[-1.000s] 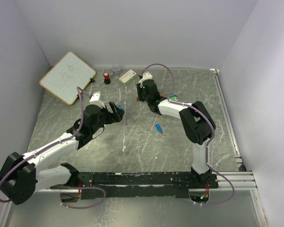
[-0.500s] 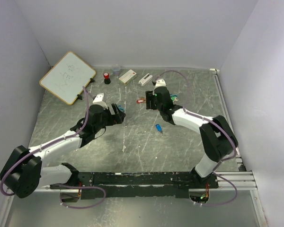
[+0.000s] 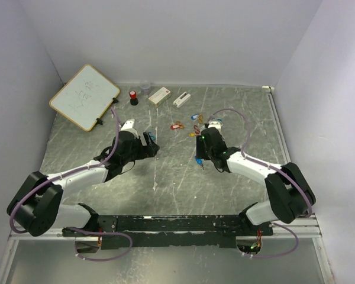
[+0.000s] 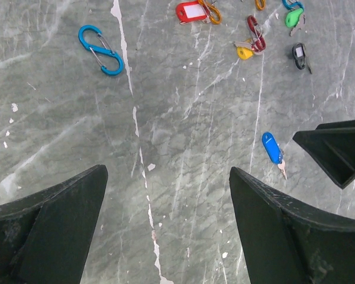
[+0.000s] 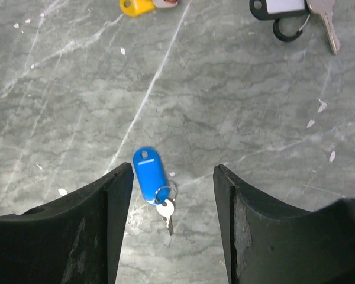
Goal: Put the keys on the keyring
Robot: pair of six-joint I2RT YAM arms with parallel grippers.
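Going for blue-tag key, flat on bench, right under R tool. Lies within that tool's gap, close by its left finger. R tool abt half open, gripping nothing. Long axis: tag end away from tool, metal blade toward it, i.e. roughly square to closing line; probably OK for pinch across tag. L tool spread wide, empty, off to key's left. R arm clearly nearer. Yellow-tag key and black-tag key beyond blue one, well apart.
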